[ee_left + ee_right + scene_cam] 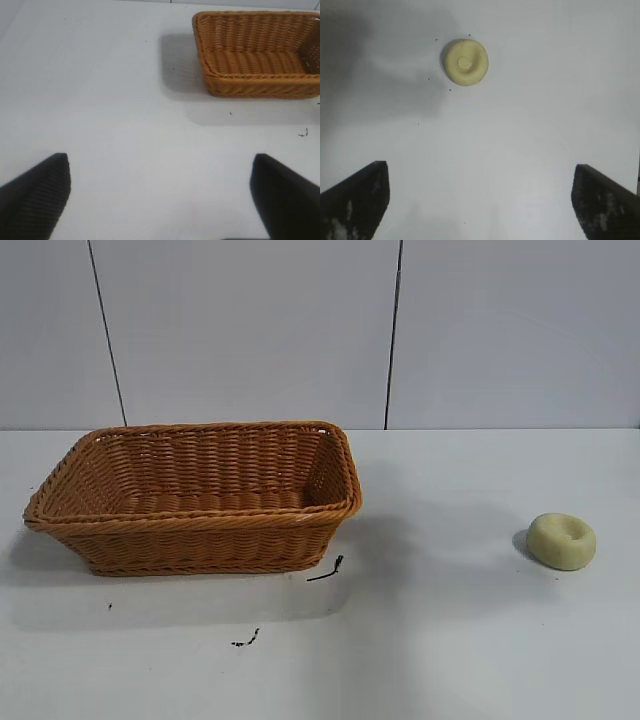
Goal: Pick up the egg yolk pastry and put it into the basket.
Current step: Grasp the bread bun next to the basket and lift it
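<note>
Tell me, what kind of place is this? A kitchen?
Probably not a kitchen, more likely a robot test bench: a bare white table against plain white wall panels, holding only a wicker basket and a small pastry, with an open pincer above.

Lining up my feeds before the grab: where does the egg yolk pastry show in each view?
Exterior view: egg yolk pastry on the table at far right, well apart from the basket.
Left wrist view: not in it; only the basket.
Right wrist view: pastry ahead of the open right gripper.
Shared landmark: the basket.
</note>
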You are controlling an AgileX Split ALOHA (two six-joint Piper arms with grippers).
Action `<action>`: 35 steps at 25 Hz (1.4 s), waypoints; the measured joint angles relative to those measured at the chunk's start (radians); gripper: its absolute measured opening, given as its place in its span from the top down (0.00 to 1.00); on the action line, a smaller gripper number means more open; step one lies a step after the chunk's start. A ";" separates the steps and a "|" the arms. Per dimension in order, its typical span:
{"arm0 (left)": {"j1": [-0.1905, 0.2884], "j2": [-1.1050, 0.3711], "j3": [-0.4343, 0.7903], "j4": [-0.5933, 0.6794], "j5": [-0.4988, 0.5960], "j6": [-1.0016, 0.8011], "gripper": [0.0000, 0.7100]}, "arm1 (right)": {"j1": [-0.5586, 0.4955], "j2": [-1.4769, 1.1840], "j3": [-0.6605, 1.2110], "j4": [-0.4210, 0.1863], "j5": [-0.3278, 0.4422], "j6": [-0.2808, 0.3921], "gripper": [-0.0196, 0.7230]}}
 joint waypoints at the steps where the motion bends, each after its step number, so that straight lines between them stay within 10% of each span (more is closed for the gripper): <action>1: 0.000 0.000 0.000 0.000 0.000 0.000 0.02 | 0.000 0.059 -0.037 0.000 0.002 0.005 0.05; 12: 0.000 0.000 0.000 0.000 0.000 0.000 0.02 | 0.000 0.513 -0.297 0.014 0.013 0.000 0.05; 35: 0.000 0.000 0.000 0.000 0.000 0.000 0.02 | 0.000 0.771 -0.306 0.070 -0.217 0.011 0.05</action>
